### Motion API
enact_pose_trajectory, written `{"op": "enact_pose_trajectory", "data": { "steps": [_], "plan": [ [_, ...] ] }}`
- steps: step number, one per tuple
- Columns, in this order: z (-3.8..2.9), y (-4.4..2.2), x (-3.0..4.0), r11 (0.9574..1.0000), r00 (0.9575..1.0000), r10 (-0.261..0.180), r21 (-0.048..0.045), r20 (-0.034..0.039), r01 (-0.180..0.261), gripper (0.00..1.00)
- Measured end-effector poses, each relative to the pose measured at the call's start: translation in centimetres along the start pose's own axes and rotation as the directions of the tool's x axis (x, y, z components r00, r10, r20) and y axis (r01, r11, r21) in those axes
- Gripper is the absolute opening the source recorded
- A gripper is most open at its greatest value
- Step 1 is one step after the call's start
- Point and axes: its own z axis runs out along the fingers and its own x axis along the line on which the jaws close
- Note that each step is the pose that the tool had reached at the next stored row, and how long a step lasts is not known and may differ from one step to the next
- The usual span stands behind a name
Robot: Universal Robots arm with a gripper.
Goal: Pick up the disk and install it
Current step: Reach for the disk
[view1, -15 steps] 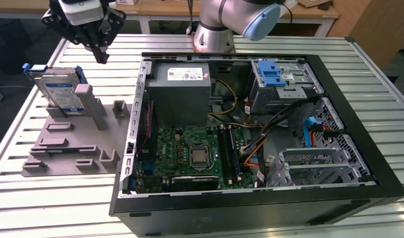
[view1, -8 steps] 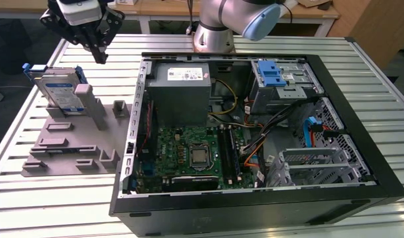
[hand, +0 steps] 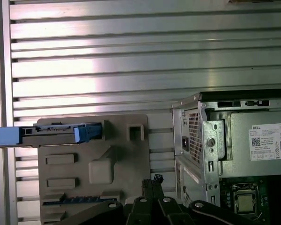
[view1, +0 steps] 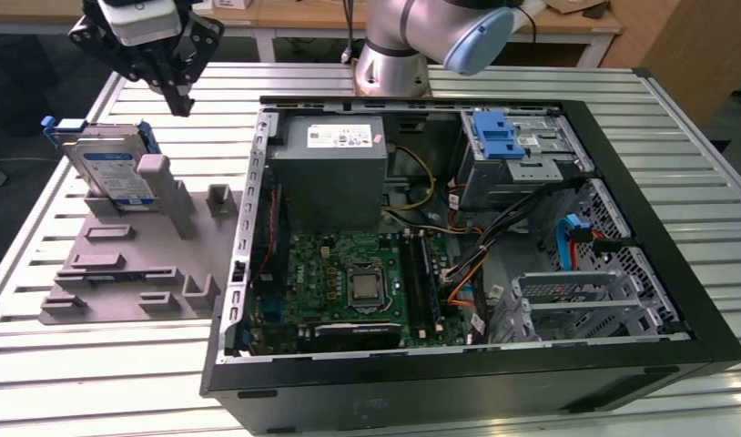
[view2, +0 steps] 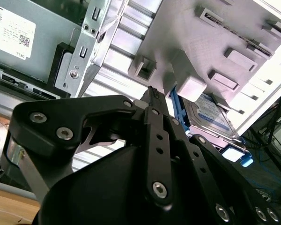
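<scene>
One disk (view1: 111, 169) stands upright in one grey holder plate (view1: 104, 273), at the exterior view's left of one open computer case (view1: 468, 393). I see my single gripper (view1: 178, 109) above it, apart from it, with fingers pressed together on nothing. Everything rests on a ribbed metal table (view1: 91, 373).

silver disk (view1: 113, 168) – blue carrier, grey holder (view1: 127, 264)

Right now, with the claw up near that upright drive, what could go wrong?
The claw looks shut; lowered like that, it could strike the disk instead of straddling it. The disk stands on edge in a grey holder, so a skewed grip might jam it. Cables by the drive cage could snag.
</scene>
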Motion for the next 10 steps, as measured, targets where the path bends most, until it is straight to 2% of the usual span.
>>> {"op": "enact_pose_trajectory", "data": {
  "steps": [6, 10],
  "plan": [
    [0.04, 0.25, 0.73, 1.0, 1.0, 0.0, -0.0001, 0.0001, 0.0, 0.11],
    [0.04, 0.29, 0.88, 1.0, 1.0, 0.0, 0.0001, -0.0002, 0.0, 0.11]
  ]
}}
